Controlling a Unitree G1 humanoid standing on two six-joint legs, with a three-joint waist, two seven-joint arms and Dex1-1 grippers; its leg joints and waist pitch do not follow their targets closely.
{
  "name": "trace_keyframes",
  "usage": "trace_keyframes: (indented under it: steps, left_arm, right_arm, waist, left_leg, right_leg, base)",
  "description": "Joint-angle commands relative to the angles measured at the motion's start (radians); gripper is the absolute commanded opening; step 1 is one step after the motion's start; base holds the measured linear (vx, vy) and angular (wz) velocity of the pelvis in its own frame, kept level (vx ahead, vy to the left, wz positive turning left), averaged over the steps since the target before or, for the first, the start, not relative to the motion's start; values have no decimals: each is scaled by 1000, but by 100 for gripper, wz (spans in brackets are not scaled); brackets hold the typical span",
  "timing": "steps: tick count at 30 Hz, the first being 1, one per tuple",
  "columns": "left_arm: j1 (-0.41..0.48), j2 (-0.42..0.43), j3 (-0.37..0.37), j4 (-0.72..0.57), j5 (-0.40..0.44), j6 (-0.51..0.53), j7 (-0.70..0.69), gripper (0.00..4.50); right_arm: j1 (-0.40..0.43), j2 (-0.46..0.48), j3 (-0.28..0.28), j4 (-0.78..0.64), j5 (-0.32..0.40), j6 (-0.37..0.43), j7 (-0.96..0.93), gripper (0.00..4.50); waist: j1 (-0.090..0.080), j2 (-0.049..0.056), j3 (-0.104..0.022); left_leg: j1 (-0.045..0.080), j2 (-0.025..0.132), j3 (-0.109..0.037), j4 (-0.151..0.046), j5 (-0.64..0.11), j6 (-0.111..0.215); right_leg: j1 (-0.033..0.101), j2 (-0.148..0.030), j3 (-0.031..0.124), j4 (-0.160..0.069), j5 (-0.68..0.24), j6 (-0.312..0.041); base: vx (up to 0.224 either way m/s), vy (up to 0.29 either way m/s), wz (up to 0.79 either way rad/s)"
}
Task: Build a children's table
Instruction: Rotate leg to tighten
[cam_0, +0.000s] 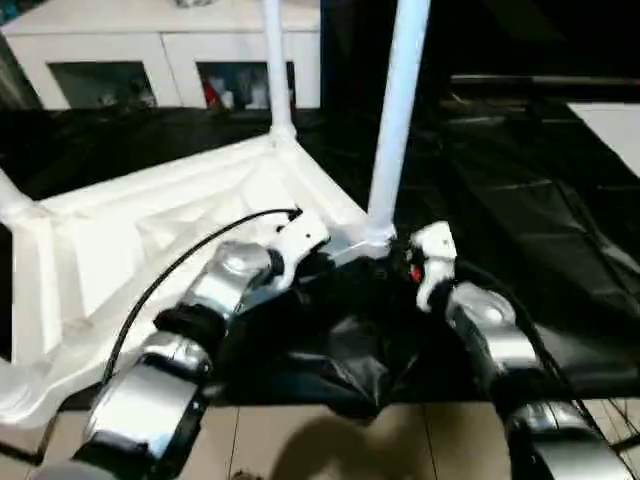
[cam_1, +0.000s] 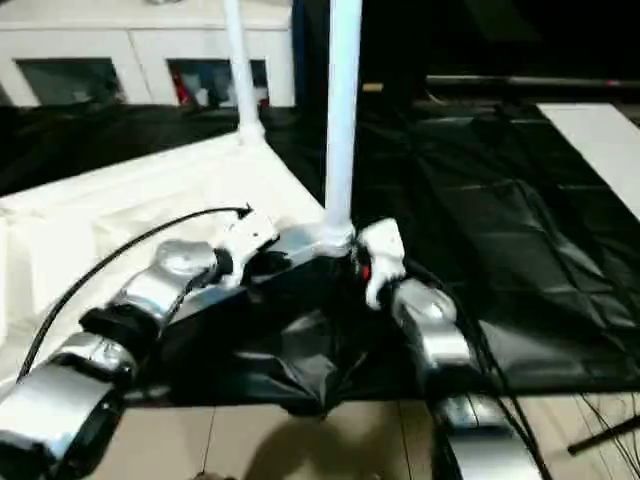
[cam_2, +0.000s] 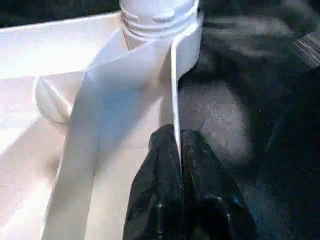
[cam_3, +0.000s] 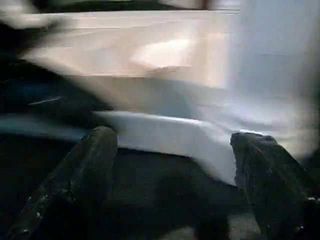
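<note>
Black left gripper (cam_2: 180, 145) pinches tabletop (cam_2: 100, 100) rim, right gripper (cam_3: 172, 145) spread.

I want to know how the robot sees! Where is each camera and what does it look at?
Left eye: on the head, looking down at the tabletop over both forearms.
Right eye: beside it, same scene.
Left wrist: along the left tool, shut on the tabletop's rim.
Right wrist: between the open right tool's fingers at the corner.
Shared: the near leg.

My forearms (cam_0: 150, 395) are silver with black joint bands; white wrist housings sit behind my black jaws, a black cable (cam_0: 180, 262) loops along my left arm.
</note>
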Motion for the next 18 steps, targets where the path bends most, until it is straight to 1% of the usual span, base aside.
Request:
trace_keyframes:
  steps: [1, 2, 3, 4, 5, 6, 7, 8, 9, 10, 11, 12, 13, 14, 15, 16, 17, 18]
  left_arm:
    - [14, -27, 21, -82, -79, -32, -89, 55]
    - [15, -27, 23, -88, -85, -28, -96, 58]
    - [24, -22, 29, -124, -104, -8, -121, 58]
    - [34, -13, 28, -163, -116, 9, -142, 79]
    - [41, -4, 29, -190, -126, 31, -160, 91]
    - [48, 8, 27, -219, -133, 55, -178, 97]
    - [55, 24, 21, -245, -133, 81, -196, 99]
    - [57, 28, 19, -251, -133, 88, -200, 102]
    - [63, 43, 14, -273, -132, 110, -215, 102]
    - [68, 56, 8, -287, -129, 122, -227, 121]
    - [83, 93, -9, -325, -120, 155, -261, 135]
    - [94, 121, -18, -352, -114, 177, -280, 141]
    - [130, 214, -46, -441, -92, 249, -346, 139]
    - [156, 277, -55, -508, -80, 298, -382, 141]
    - [159, 283, -54, -515, -80, 302, -384, 168]
    - [167, 301, -53, -536, -77, 316, -391, 179]
    - [183, 331, -50, -576, -77, 341, -403, 179]
    - [206, 365, -50, -627, -78, 375, -419, 182]
  right_arm:
    - [23, -14, 35, -111, 48, 43, 109, 379]
    - [27, -16, 36, -118, 51, 47, 116, 379]
    - [36, -21, 38, -138, 64, 58, 136, 379]
    - [40, -21, 40, -150, 73, 64, 147, 379]
    - [44, -21, 42, -162, 77, 73, 148, 379]
    - [42, -19, 44, -167, 77, 81, 145, 379]
    - [39, -14, 45, -168, 74, 84, 138, 379]
    - [38, -13, 45, -168, 73, 85, 136, 379]
    - [34, -9, 45, -168, 70, 87, 129, 379]
    - [30, -5, 45, -164, 69, 88, 125, 379]
    - [17, 6, 43, -154, 67, 90, 114, 379]
    - [7, 15, 44, -144, 64, 88, 111, 379]
    - [-21, 40, 48, -123, 59, 92, 101, 379]
    - [-42, 56, 51, -106, 51, 93, 87, 379]
    - [-44, 58, 52, -104, 50, 93, 85, 379]
    - [-50, 62, 53, -99, 47, 92, 79, 379]
    - [-67, 72, 52, -80, 44, 87, 65, 379]
    - [-94, 89, 47, -42, 42, 79, 45, 379]
  waist:
    - [11, -21, -63]
    - [17, -17, -67]
    - [20, -16, -68]
    - [21, -16, -69]
    - [21, -16, -70]
    - [20, -16, -71]
    - [16, -18, -68]
    - [13, -18, -66]
    - [12, -18, -66]
    - [8, -18, -64]
    - [7, -30, -63]
    - [3, -22, -61]
    - [2, -33, -63]
    - [-10, -39, -62]
    - [-16, -22, -58]
    - [-18, -22, -57]
    - [-17, -34, -57]
    - [-11, -37, -58]
  left_leg:
    - [13, 13, -2, -55, -190, 127]
    - [14, 17, -1, -53, -168, 134]
    - [16, 19, -1, -52, -155, 135]
    - [14, 21, 0, -50, -132, 142]
    - [13, 20, 1, -47, -113, 146]
    - [10, 19, -1, -45, -104, 150]
    - [8, 15, 1, -44, -107, 154]
    - [9, 14, 1, -47, -128, 149]
    - [9, 14, 2, -47, -138, 146]
    - [11, 14, 2, -49, -161, 131]
    - [11, 15, 3, -49, -164, 127]
    - [7, 14, 1, -54, -176, 118]
    - [9, 17, -1, -54, -181, 111]
    - [-2, 15, -6, -59, -175, 102]
    - [3, 18, -9, -65, -175, 85]
    - [19, 19, -3, -60, -182, 69]
    - [19, 19, 0, -58, -175, 67]
    - [19, 19, 2, -58, -154, 67]
  right_leg:
    - [45, -16, 8, -74, -106, -234]
    - [44, -15, 7, -67, -59, -257]
    - [42, -13, 6, -63, -31, -269]
    - [43, -12, 4, -54, 28, -290]
    - [41, -10, 4, -48, 76, -300]
    - [42, -10, 3, -44, 94, -302]
    - [42, -9, 2, -46, 93, -300]
    - [42, -12, 3, -50, 55, -296]
    - [41, -12, 4, -52, 38, -293]
    - [40, -13, 6, -57, -5, -282]
    - [41, -15, 7, -58, -17, -278]
    - [40, -14, 7, -59, -55, -269]
    - [41, -18, 7, -57, -68, -268]
    - [45, -19, 6, -53, -89, -259]
    - [39, -17, 7, -53, -100, -254]
    - [29, -10, 9, -56, -83, -264]
    - [31, -8, 10, -54, -66, -269]
    - [33, -10, 11, -49, -37, -275]
  base:
    - [0, 0, 0]
    - [0, 0, 0]
    - [0, 0, 0]
    - [0, 0, 0]
    - [0, 0, 0]
    - [0, 0, 0]
    - [0, 0, 0]
    - [0, 0, 0]
    - [0, 0, 0]
    - [0, 0, 0]
    - [0, 0, 0]
    - [0, 0, 0]
    - [0, 0, 0]
    - [0, 0, 0]
    - [0, 0, 0]
    - [0, 0, 0]
    - [0, 0, 0]
    - [0, 0, 0]
